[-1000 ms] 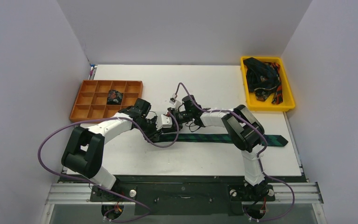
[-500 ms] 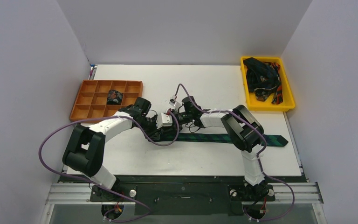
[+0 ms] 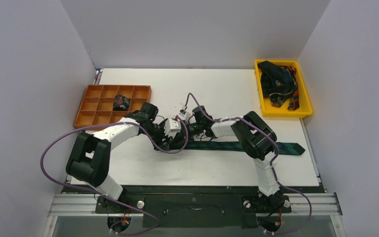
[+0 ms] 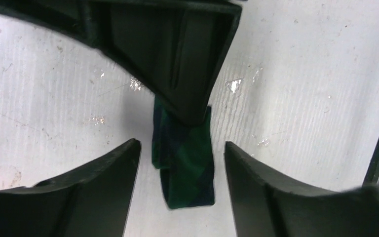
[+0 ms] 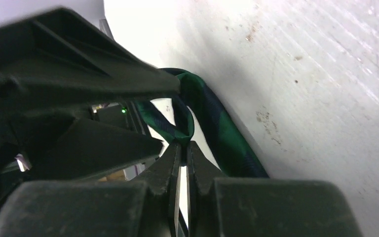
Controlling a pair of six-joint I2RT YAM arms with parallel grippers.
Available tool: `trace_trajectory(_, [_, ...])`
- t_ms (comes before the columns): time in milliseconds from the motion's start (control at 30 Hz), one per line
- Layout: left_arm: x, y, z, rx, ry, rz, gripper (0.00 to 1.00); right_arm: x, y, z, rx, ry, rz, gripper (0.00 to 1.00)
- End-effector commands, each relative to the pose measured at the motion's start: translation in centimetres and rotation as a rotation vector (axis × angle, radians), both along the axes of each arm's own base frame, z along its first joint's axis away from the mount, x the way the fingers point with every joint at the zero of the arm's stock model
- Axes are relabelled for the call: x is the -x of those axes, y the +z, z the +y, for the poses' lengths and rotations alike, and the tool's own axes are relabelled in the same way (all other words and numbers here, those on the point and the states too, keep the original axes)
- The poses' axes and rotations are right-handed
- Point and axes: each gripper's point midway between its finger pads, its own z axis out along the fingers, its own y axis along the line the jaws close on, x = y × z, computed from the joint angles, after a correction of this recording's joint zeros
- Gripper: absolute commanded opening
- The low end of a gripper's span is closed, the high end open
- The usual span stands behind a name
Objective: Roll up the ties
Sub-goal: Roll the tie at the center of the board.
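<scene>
And there's the swap: the right tool [image 5: 182, 146], half open a second ago, has snapped shut on the narrow end of the plaid tie [image 3: 217, 145], while the left tool [image 4: 181, 149] has let its jaws spread. That looks like a handover of the hold, so I'd say the first turn of the roll is only being started, not wound. From the right wrist you can see the two fingertips pressed together with a small folded loop of green and navy cloth caught at their tips. From the left wrist, the left tool is open, its two fingers standing either side of the tie's end without touching it and holding nothing; a dark finger comes in from above, resting on the cloth. The rest of the tie lies flat on the bench, running from just right of the orange tray [image 3: 93, 117] away to its pointed tip. One finished coil [image 3: 121, 102] sits in a compartment of that tray. Far right of the tray, the yellow bin [image 3: 285, 114] holds a heap of more ties [image 3: 276, 81] waiting.
</scene>
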Motion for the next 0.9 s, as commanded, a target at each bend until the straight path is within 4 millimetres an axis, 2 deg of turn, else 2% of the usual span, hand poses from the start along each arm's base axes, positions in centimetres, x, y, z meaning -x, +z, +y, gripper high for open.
trace_trajectory(0, [-0.8,1.2,1.8,0.024,0.034,-0.032,0.65,-0.2,-0.9,-1.7,0.054,0.035,-0.063,0.0])
trace_trajectory(133, [-0.5,0.3,4.2,-0.042,-0.013,-0.111,0.71,-0.2,-1.9,-2.6,0.101,0.062,-0.091,0.0])
trace_trajectory(367, [0.7,-1.3,3.8,-0.077,-0.068,-0.085,0.75,-0.4,-2.9,-3.8,0.17,0.084,-0.109,0.0])
trace_trajectory(533, [0.0,-0.8,1.8,-0.063,-0.074,-0.127,0.83,-0.7,-1.3,-3.8,0.15,0.088,-0.137,0.0])
trace_trajectory(633, [0.2,-0.4,-0.3,-0.059,-0.104,-0.107,0.88,-1.2,-1.2,-3.7,0.137,0.08,-0.127,0.0])
trace_trajectory(700, [0.5,-0.9,-1.0,-0.071,-0.108,-0.084,0.9,-1.3,-1.0,-3.5,0.116,0.077,-0.124,0.0])
trace_trajectory(867, [-0.6,-2.5,-1.5,-0.107,-0.095,-0.094,0.89,-1.4,0.7,-2.6,0.051,0.059,-0.123,0.0])
